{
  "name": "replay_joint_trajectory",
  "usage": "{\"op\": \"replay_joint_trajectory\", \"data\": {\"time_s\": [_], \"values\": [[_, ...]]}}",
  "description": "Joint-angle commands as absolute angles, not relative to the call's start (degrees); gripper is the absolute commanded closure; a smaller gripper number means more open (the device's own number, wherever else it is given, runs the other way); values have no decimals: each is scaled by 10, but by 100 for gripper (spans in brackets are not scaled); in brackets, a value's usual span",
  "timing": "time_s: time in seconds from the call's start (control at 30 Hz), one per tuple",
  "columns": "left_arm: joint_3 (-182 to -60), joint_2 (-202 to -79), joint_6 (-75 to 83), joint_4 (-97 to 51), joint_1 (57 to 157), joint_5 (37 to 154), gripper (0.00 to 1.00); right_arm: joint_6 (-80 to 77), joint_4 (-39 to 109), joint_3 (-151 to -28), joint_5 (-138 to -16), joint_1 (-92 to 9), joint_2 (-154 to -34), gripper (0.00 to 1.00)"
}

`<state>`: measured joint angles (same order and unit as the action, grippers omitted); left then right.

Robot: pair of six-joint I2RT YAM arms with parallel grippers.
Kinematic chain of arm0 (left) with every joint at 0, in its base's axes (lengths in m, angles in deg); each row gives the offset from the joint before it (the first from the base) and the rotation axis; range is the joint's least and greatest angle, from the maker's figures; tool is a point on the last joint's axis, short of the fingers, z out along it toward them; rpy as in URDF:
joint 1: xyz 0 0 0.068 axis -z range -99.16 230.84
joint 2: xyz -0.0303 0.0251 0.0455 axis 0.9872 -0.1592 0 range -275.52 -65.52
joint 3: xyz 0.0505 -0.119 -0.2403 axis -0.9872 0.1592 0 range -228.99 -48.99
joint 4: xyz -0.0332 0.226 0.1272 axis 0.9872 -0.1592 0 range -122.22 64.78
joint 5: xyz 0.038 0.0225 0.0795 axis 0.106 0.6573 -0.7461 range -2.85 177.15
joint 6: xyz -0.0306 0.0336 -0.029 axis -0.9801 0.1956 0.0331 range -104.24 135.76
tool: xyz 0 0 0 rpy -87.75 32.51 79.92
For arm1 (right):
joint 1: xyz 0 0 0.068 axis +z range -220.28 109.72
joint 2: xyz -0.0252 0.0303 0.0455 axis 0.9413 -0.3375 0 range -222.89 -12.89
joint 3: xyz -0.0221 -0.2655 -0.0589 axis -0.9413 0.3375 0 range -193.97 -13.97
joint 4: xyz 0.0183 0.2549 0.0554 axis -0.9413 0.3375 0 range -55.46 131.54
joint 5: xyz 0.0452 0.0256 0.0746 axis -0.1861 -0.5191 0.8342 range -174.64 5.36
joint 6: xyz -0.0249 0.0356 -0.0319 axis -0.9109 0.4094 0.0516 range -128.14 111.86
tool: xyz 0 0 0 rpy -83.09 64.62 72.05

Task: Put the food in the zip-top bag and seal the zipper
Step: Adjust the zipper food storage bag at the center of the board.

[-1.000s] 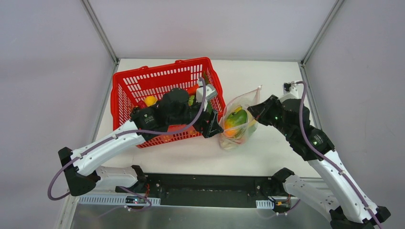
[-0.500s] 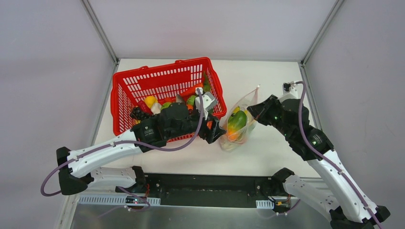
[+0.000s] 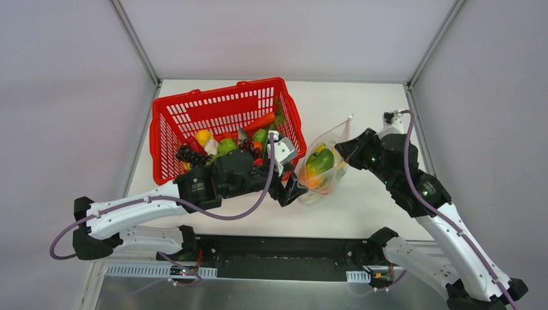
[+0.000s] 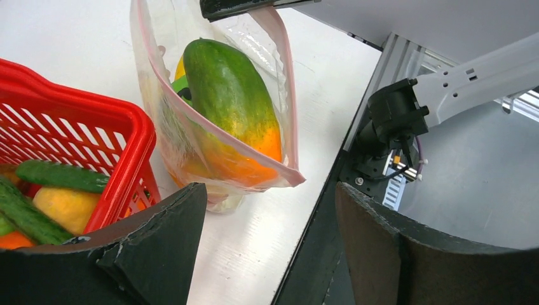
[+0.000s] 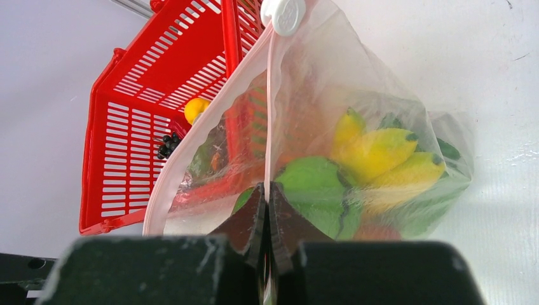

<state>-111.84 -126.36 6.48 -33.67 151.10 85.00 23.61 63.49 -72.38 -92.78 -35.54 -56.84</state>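
The clear zip-top bag (image 3: 321, 173) lies right of the red basket, its mouth held open. Inside it are a green-orange fruit (image 4: 232, 105), yellow bananas (image 5: 381, 152) and a leafy green piece (image 5: 318, 190). My right gripper (image 3: 341, 147) is shut on the pink zipper (image 5: 268, 114) at the far side of the mouth and holds it up; a white slider (image 5: 284, 14) sits at the strip's end. My left gripper (image 4: 270, 210) is open and empty, just short of the bag's left side. In the top view it (image 3: 294, 192) sits beside the bag.
The red mesh basket (image 3: 169, 106) stands at the back left with more toy food (image 3: 226, 145) in it, including green cucumbers (image 4: 60, 175). Its corner (image 4: 136, 136) touches the bag. The table's front edge and a black rail (image 3: 278, 248) lie close behind my left gripper.
My left arm has shifted a little toward the table's front, uncovering more of the food in the basket. Its gripper is still at the bag's left side. The right arm has not moved.
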Motion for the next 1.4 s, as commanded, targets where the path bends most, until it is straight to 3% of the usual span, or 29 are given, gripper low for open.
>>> {"op": "replay_joint_trajectory", "data": {"time_s": [0.0, 0.37, 0.67, 0.8, 0.9, 1.0, 1.1, 1.17, 1.3, 1.37], "values": [[-1122, -1243, 95, -316, 1535, 802, 25, 244, 601, -733, -932, -354, -568, 98], [-1141, -1305, 90, -303, 1573, 658, 27, 250, 598, -742, -930, -354, -576, 98], [-1159, -1353, 85, -257, 1583, 652, 39, 255, 594, -741, -929, -354, -579, 97], [-1163, -1366, 87, -259, 1583, 634, 54, 259, 593, -738, -927, -354, -579, 97], [-1165, -1367, 92, -259, 1583, 634, 75, 257, 594, -737, -923, -354, -579, 96], [-1164, -1367, 99, -261, 1583, 639, 88, 254, 594, -736, -924, -354, -578, 93], [-1167, -1364, 108, -273, 1583, 639, 100, 244, 594, -737, -921, -354, -576, 81], [-1168, -1361, 118, -281, 1583, 636, 100, 230, 596, -741, -921, -354, -576, 73], [-1170, -1346, 138, -301, 1579, 650, 100, 173, 606, -762, -900, -354, -571, 48], [-1168, -1329, 135, -310, 1569, 680, 100, 134, 621, -779, -895, -354, -567, 43]]}}
